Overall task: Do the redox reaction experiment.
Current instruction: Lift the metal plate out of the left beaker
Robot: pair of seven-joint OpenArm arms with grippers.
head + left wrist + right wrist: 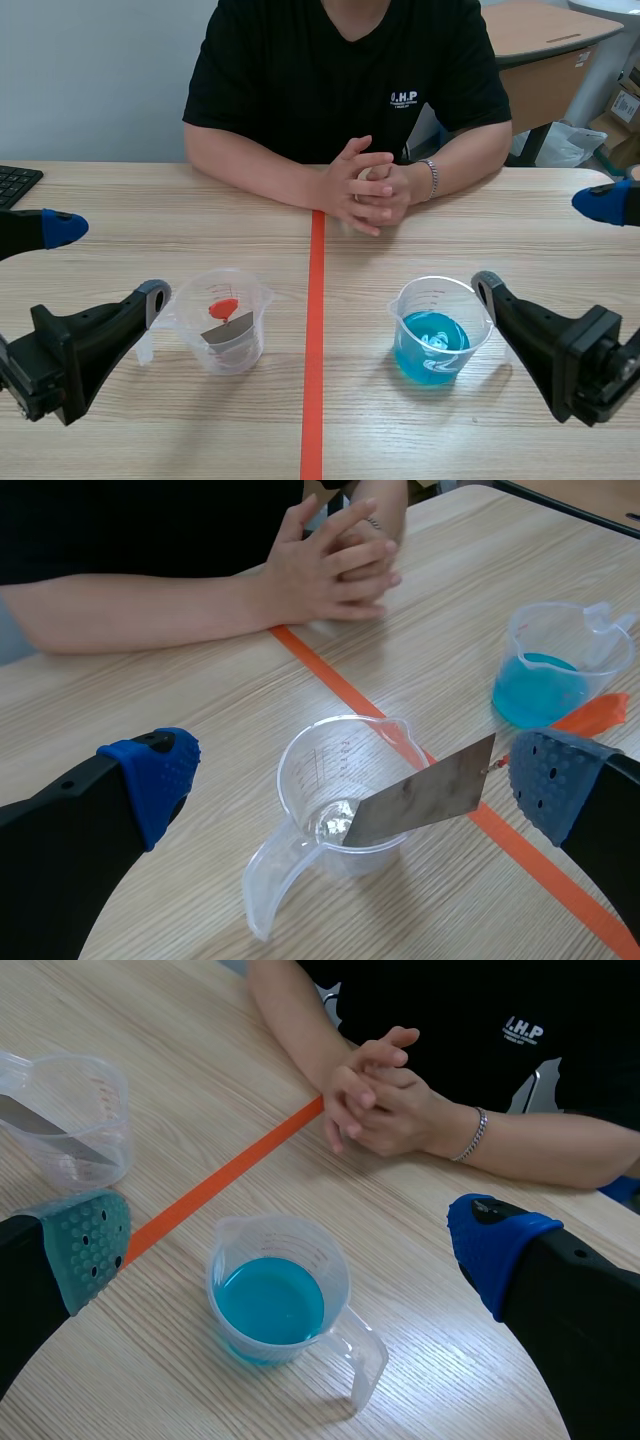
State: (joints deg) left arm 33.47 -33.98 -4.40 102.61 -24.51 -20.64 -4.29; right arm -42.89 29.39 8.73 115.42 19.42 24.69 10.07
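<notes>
Metal plate leans inside clear cup; blue-liquid cup apart.

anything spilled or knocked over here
Nothing stands out. The cup of blue liquid and the clear cup both stand upright, a metal sheet leaning inside the clear one. No puddle shows on the table.

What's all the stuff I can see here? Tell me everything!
Plate cup: 1, clear, left of the tape line.
Metal plate: 1, grey, leaning inside it.
Red piece: 1, red-orange, atop the plate.
Liquid cup: 1, clear, right of the line.
Liquid: blue, inside that cup.
Keyboard: 1, black, far left edge.
Person's hands: 2, clasped, beyond the cups.
Left tool: 1, black, open, beside the plate cup.
Right tool: 1, black, open, beside the liquid cup.
</notes>
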